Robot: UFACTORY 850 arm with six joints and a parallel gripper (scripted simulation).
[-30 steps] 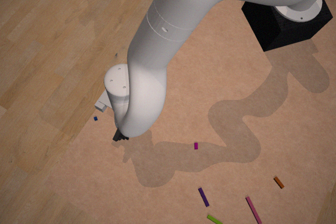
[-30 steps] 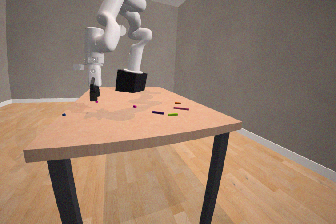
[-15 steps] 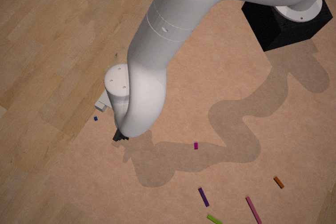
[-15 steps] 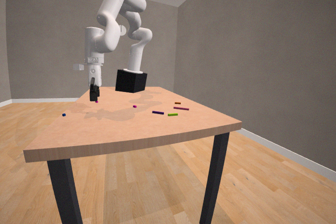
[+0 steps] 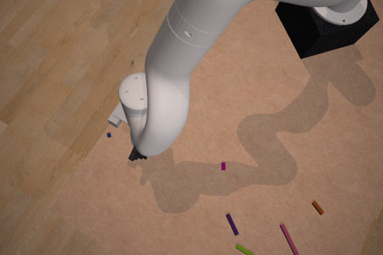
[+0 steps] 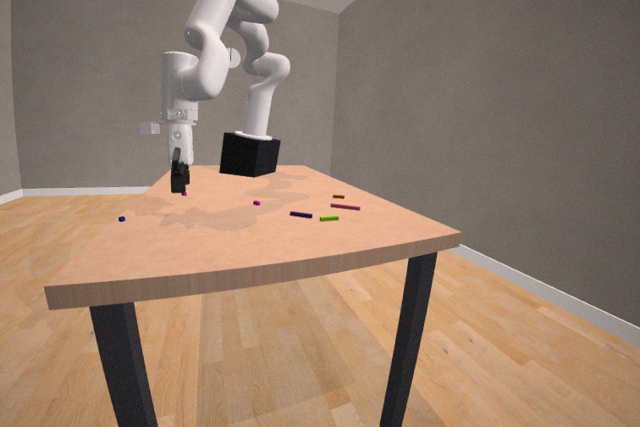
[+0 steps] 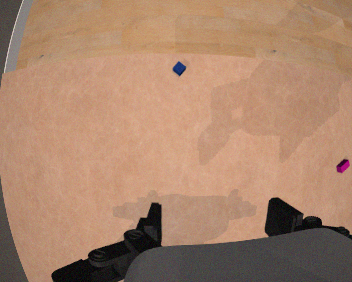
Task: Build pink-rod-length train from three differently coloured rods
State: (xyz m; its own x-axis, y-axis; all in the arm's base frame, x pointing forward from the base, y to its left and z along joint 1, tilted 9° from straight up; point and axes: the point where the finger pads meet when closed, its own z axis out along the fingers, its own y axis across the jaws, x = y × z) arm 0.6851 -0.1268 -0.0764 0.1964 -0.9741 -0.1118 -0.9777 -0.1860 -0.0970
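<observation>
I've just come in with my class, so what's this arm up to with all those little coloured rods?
The arm's gripper hangs open and empty above the table, near the edge where the small blue rod lies. A magenta rod lies alone farther along. The purple rod, lime rod, pink rod and orange rod lie scattered and apart at the other end. No rods touch end to end, so no train has been started.

Gripper (image 7: 215, 217): fingers spread wide, nothing between them, black tips low in frame above a grey housing.
Tabletop (image 7: 82, 149): tan, the gripper's shadow lying between the fingertips.
Blue rod (image 7: 179, 68): tiny cube near the tabletop's far edge.
Magenta rod (image 7: 343, 165): short, at far right, well apart from the blue rod.
Floor (image 7: 175, 12): wood planks beyond the edge.
</observation>
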